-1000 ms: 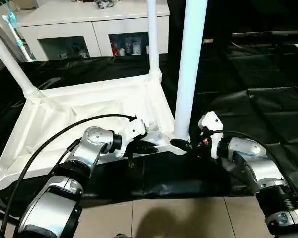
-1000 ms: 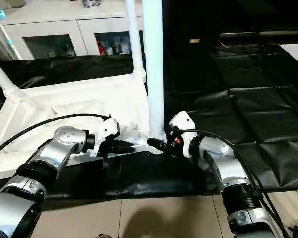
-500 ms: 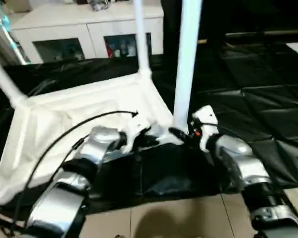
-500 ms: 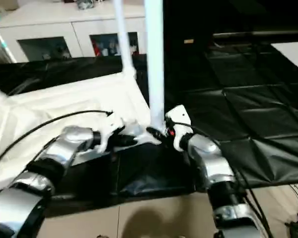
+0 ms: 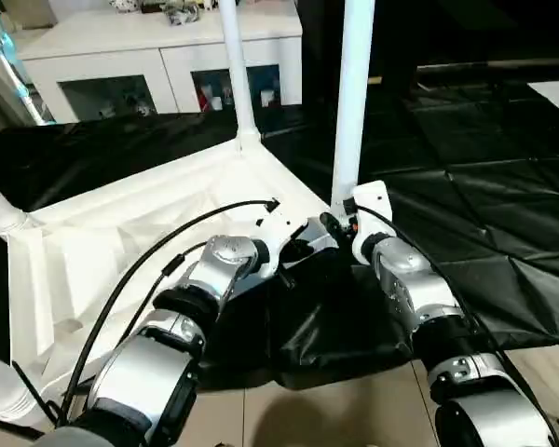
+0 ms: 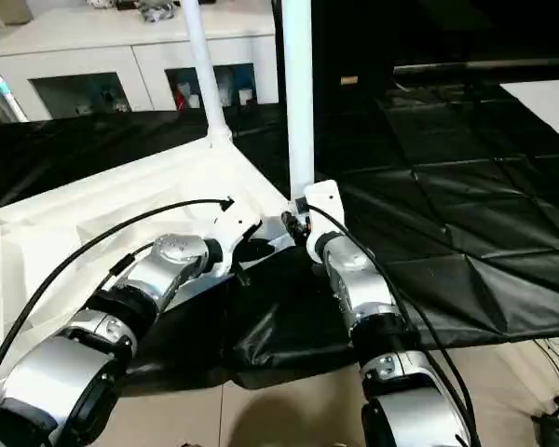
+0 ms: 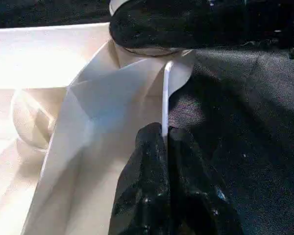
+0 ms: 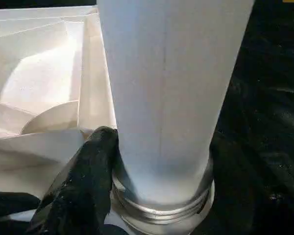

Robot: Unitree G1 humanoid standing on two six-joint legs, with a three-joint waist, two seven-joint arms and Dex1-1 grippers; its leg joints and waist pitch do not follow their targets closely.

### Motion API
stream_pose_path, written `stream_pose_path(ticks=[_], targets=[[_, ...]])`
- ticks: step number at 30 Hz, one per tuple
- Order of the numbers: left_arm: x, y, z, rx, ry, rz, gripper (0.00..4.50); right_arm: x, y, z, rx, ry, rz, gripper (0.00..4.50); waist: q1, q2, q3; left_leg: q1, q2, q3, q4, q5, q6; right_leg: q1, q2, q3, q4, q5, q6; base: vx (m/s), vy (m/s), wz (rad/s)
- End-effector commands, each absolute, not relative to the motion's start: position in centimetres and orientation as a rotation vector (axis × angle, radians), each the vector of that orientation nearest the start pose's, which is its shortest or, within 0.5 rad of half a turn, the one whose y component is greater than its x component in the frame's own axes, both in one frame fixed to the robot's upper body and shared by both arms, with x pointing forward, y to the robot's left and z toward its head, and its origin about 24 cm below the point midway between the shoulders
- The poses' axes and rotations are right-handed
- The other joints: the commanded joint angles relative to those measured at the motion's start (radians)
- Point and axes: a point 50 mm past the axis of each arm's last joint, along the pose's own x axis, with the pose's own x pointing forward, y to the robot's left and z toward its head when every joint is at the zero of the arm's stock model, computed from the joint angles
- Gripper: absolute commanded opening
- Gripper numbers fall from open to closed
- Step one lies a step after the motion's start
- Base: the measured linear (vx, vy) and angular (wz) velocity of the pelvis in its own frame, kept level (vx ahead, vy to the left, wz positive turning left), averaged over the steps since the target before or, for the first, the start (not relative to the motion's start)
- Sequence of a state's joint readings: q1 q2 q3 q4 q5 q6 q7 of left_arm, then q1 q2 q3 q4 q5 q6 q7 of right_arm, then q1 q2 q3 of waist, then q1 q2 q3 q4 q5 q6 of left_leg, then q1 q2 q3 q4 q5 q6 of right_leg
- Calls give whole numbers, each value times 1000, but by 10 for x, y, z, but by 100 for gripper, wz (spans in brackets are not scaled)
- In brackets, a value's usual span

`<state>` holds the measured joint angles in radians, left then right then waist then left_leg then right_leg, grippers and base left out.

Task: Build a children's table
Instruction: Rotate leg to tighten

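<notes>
— What's changed just now?

— The upside-down table top (image 5: 121, 233) has swung round on the black desk (image 5: 503, 205), its held corner now farther from the robot. The left pincer (image 7: 165, 142) stays pinched shut on the thin rim (image 7: 164, 98). The right pincer (image 8: 159, 161) still clasps the near leg (image 5: 352, 102) at its socket.

— Meaning?

— Four legs stand upright here; I'd guess this one is being seated.

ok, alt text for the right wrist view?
The right claw closes around the base of a white table leg, which stands upright in a corner socket of the upturned white tabletop. Black table cover lies beside it.
</notes>
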<state>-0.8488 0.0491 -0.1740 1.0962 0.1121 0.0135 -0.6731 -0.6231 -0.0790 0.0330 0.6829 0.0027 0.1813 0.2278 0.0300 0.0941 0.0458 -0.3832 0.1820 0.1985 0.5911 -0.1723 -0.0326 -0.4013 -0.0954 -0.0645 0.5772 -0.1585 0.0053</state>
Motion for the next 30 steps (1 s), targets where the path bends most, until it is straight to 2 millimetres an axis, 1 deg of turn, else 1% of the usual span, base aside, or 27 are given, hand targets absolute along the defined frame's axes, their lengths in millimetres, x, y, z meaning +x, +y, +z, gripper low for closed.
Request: stream_pose_path(ticks=[1,2,4,5,6,7,8,9,10,11,13,14,15,16,18,19,20,21,22,23,24,25,26,28,29,30], targets=[[359,66,39,299,391,-871,0,344,-88,33,-91,329,490,289,1,-29,-61,20,34,-26,-75,-316,51,34,-54,28,-89,-436,-166,0,0,0],[359,68,39,301,395,-873,0,345,-91,35,-86,318,496,324,2,-30,-61,18,34,-26,-76,-310,52,35,-54,29,-87,-427,-170,0,0,0],[359,70,39,303,394,-881,0,345,-96,36,-111,307,507,327,4,-30,-62,19,35,-25,-75,-303,56,36,-54,29,-85,-409,-176,0,0,0],[359,72,39,304,397,-889,0,345,-98,36,-129,303,528,337,4,-31,-61,16,34,-26,-75,-303,60,38,-55,28,-85,-407,-178,0,0,0],[358,74,39,308,397,-902,0,344,-101,37,-151,296,549,337,4,-30,-62,13,34,-26,-75,-298,61,41,-56,28,-83,-405,-177,0,0,0],[358,77,38,310,407,-907,0,343,-104,38,-168,290,576,365,4,-30,-62,14,35,-26,-75,-298,61,39,-55,28,-85,-405,-177,0,0,0],[358,78,38,311,409,-909,0,343,-105,38,-170,288,585,365,4,-30,-62,16,35,-25,-74,-300,64,39,-55,28,-85,-399,-180,0,0,0],[357,81,37,316,416,-921,0,340,-107,39,-179,282,628,365,4,-30,-62,15,34,-25,-74,-298,68,40,-54,28,-84,-394,-181,0,0,0],[356,85,36,320,418,-940,0,338,-111,41,-205,268,673,365,6,-27,-62,14,35,-25,-73,-294,69,41,-55,28,-83,-389,-183,0,0,0],[354,92,35,322,422,-965,0,334,-120,45,-236,244,737,365,7,-28,-62,13,35,-25,-73,-290,73,42,-54,28,-83,-378,-186,0,0,0],[353,96,34,327,415,-990,0,332,-126,48,-248,230,761,365,11,-31,-63,12,36,-24,-71,-284,85,45,-53,28,-81,-359,-189,0,0,0],[351,98,34,329,411,-1014,0,331,-130,49,-251,223,769,365,8,-30,-64,4,35,-25,-71,-265,91,51,-55,26,-77,-343,-196,0,0,0],[349,103,35,336,396,-1053,0,331,-138,53,-250,212,776,365,9,-29,-67,4,35,-25,-69,-251,93,50,-55,25,-74,-328,-202,0,0,0],[347,105,36,343,382,-1081,0,330,-143,56,-249,203,784,365,10,-29,-67,6,37,-25,-68,-245,96,51,-55,25,-74,-319,-209,0,0,0],[341,109,37,337,365,-1171,0,328,-150,59,-246,197,814,365,13,-29,-65,10,40,-20,-66,-240,104,44,-52,25,-74,-303,-227,0,0,0],[341,109,37,337,365,-1171,0,328,-150,59,-246,197,814,365,16,-28,-66,11,41,-20,-66,-238,105,46,-54,26,-72,-303,-230,0,0,0],[334,112,36,326,366,-1257,0,325,-155,62,-243,200,851,365,19,-26,-66,13,44,-19,-68,-236,104,42,-52,27,-70,-300,-233,0,0,0],[333,113,36,325,367,-1275,0,324,-156,62,-242,201,862,365,23,-25,-67,15,47,-19,-68,-236,103,42,-53,28,-68,-289,-238,0,0,0],[329,116,36,320,367,-1314,0,321,-158,64,-230,205,888,365,25,-23,-67,11,48,-19,-69,-236,104,44,-52,28,-64,-281,-238,0,0,0],[327,117,36,312,367,-1335,0,320,-159,64,-223,206,910,365,28,-22,-69,14,49,-19,-68,-232,103,43,-52,28,-62,-268,-241,0,0,0],[326,118,36,306,366,-1345,0,319,-159,65,-220,206,923,365,31,-22,-70,13,51,-19,-67,-218,107,43,-53,29,-58,-234,-251,0,0,0],[326,118,36,306,367,-1346,0,318,-159,65,-220,206,925,365,32,-22,-70,11,50,-19,-68,-212,107,44,-52,29,-56,-223,-254,0,0,0],[325,119,36,303,366,-1352,0,317,-159,65,-221,205,941,365,34,-23,-72,14,50,-18,-66,-207,105,41,-51,29,-54,-207,-260,0,0,0],[324,120,36,305,363,-1354,0,315,-157,64,-220,211,966,365,37,-23,-69,14,50,-17,-67,-208,103,40,-52,29,-55,-212,-261,0,0,0],[323,120,37,301,362,-1362,0,313,-156,63,-219,220,985,365,38,-26,-69,14,49,-16,-67,-215,98,41,-52,29,-56,-227,-256,0,0,0],[323,120,37,298,361,-1369,0,312,-155,62,-223,225,996,365,40,-25,-68,14,48,-16,-68,-222,94,41,-54,30,-59,-248,-249,0,0,0]])
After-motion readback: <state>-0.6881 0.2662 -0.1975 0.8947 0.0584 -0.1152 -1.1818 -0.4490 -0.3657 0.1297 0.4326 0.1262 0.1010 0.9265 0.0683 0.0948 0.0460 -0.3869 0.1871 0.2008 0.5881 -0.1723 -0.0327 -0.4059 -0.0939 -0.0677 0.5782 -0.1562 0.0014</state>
